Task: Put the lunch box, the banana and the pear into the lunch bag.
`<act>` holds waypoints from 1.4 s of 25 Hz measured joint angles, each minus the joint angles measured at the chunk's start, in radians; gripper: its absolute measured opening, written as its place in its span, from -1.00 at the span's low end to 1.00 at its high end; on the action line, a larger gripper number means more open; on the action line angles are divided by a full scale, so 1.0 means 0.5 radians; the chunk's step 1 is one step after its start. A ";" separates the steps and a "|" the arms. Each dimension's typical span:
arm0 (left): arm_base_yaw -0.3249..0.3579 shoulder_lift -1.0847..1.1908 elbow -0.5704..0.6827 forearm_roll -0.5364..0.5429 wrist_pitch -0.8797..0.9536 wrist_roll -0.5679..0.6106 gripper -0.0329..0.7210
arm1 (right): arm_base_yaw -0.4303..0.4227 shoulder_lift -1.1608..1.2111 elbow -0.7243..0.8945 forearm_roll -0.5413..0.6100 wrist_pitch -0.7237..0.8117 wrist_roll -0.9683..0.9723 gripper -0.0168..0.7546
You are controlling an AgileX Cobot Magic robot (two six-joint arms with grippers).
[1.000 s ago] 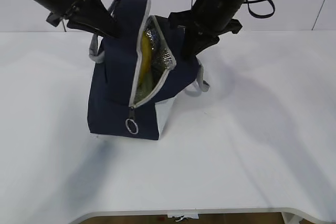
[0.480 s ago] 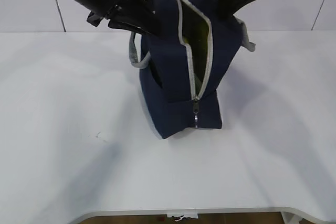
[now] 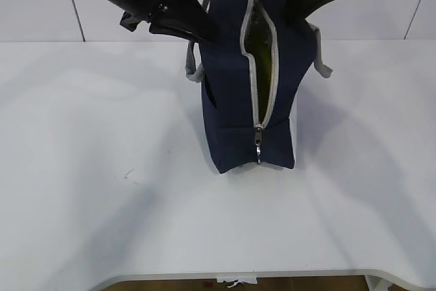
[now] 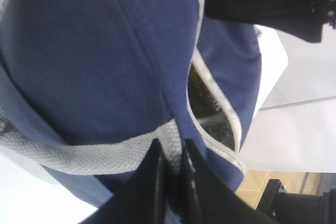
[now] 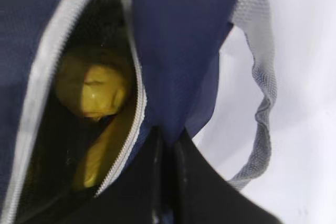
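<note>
The navy lunch bag (image 3: 238, 107) hangs from both grippers over mid-table, its grey zipper partly open and the pull (image 3: 259, 148) hanging low on the near end. My left gripper (image 3: 206, 31) is shut on the bag's grey webbing handle (image 4: 94, 156), the strap pinched between the jaws (image 4: 171, 142). My right gripper (image 3: 296, 13) is shut on the navy fabric beside the zipper (image 5: 168, 132). Through the opening, the right wrist view shows the yellow pear (image 5: 97, 90) lying above the banana (image 5: 102, 156). The lunch box is hidden.
The white table (image 3: 102, 202) stretches wide on both sides of the bag, with its front edge (image 3: 272, 274) near the bottom of the view. The bag's other grey handle (image 5: 262, 103) hangs loose on the right side. A pale wall stands behind.
Held by both grippers, the bag has moved a short way right and turned a little. Both grips have stayed as they were.
</note>
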 joint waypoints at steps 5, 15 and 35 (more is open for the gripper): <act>0.000 0.025 0.000 -0.013 0.011 0.000 -0.87 | 0.000 0.035 0.000 0.061 -0.004 0.017 -0.89; -0.005 0.085 0.000 -0.055 -0.035 0.000 -0.48 | 0.000 0.090 0.000 0.083 -0.020 0.053 0.12; -0.005 -0.075 -0.107 0.413 0.340 -0.202 0.43 | 0.000 -0.346 0.000 0.130 -0.023 -0.069 0.16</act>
